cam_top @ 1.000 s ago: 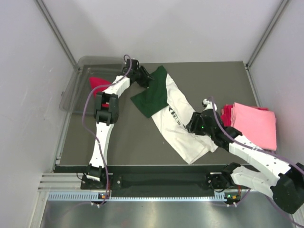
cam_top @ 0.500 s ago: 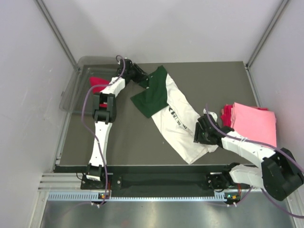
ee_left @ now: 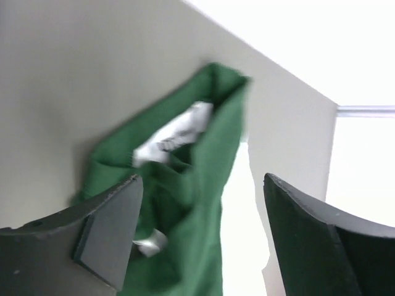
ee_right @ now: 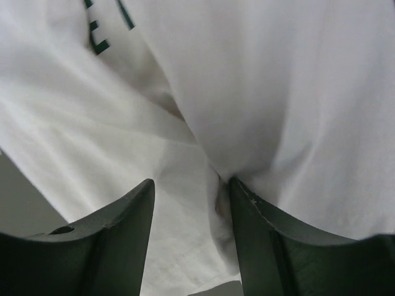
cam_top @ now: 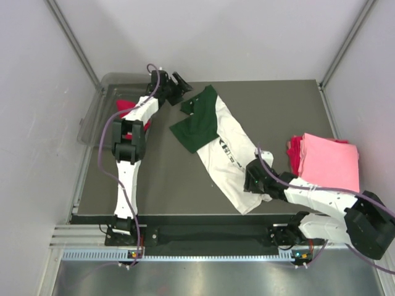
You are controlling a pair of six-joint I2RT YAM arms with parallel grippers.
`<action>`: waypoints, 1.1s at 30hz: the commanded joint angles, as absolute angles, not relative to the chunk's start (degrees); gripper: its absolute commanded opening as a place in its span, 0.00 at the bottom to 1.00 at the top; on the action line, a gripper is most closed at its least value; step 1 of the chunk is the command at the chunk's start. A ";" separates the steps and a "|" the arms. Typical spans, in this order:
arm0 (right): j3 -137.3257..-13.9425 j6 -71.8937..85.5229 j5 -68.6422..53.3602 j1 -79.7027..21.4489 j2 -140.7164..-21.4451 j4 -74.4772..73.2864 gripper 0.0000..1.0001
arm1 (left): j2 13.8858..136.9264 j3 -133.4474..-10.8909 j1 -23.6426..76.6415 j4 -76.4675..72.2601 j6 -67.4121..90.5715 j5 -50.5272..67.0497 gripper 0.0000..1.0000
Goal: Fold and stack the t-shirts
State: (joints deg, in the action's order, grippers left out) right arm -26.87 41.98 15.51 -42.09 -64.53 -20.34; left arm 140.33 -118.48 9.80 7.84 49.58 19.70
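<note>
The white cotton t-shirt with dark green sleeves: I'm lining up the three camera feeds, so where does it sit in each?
Top external: white t-shirt with dark green sleeves lies diagonally mid-table.
Left wrist: its green collar end, ahead of the open fingers.
Right wrist: white body cloth fills the frame, bunched between the fingers.
Shared landmark: the black chest print, also at the right wrist view's top left.

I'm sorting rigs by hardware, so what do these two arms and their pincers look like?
Both arms have white link shells with black joints. A purple cable loops along each. The left pincer and right pincer have dark, broad, wedge-shaped fingers.
</note>
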 commanded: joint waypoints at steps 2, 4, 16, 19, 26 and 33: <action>-26.71 55.35 11.42 -54.56 -66.52 -19.34 0.52 | 129.47 -117.69 9.49 7.20 45.18 21.53 0.85; -29.08 59.04 11.78 -60.34 -68.11 -16.71 0.52 | 126.93 -117.16 9.41 8.61 43.52 22.50 0.86; -42.97 51.70 14.06 -59.87 -66.19 -25.13 0.60 | 103.46 -94.59 10.63 13.62 38.15 18.82 0.86; -45.43 46.70 13.19 -54.44 -64.60 -27.24 0.65 | 97.15 -87.21 11.42 13.97 37.71 15.14 0.86; -51.06 33.06 1.69 -35.00 -67.57 -24.79 0.61 | 94.57 -78.75 11.95 13.80 36.56 13.97 0.83; -60.36 27.52 -11.15 -19.70 -82.42 -20.13 0.52 | 103.76 -80.40 11.95 7.91 35.78 12.48 0.81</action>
